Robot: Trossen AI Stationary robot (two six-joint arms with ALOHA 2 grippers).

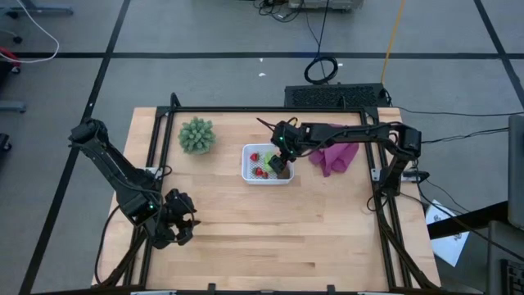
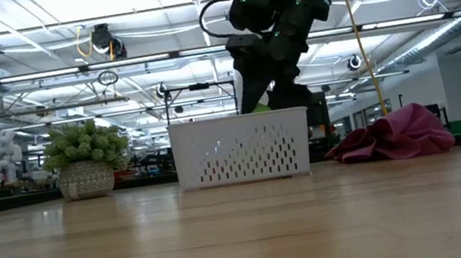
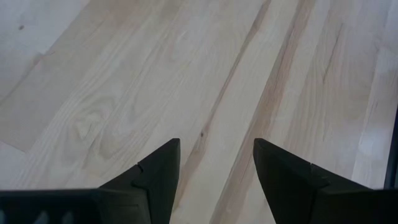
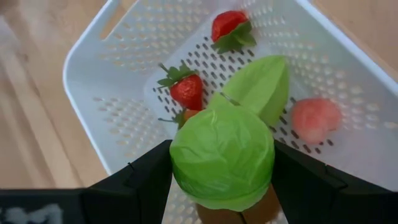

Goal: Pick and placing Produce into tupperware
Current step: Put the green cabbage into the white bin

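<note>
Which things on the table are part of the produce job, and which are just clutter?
In the job:
- white basket tupperware
- green cabbage, gripped by the right claw over the tupperware
- three strawberries, green leaf piece, pink piece, already inside

Lying about:
- spiky potted plant
- purple cloth
- left claw, idle at the near edge, open

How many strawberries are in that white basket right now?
3. One strawberry lies mid-basket beside the green leaf; another strawberry lies near the far wall; the third is partly hidden by the held cabbage. The held cabbage may hide more.

Green cabbage hiding produce beneath, tupperware corners cut off
</note>
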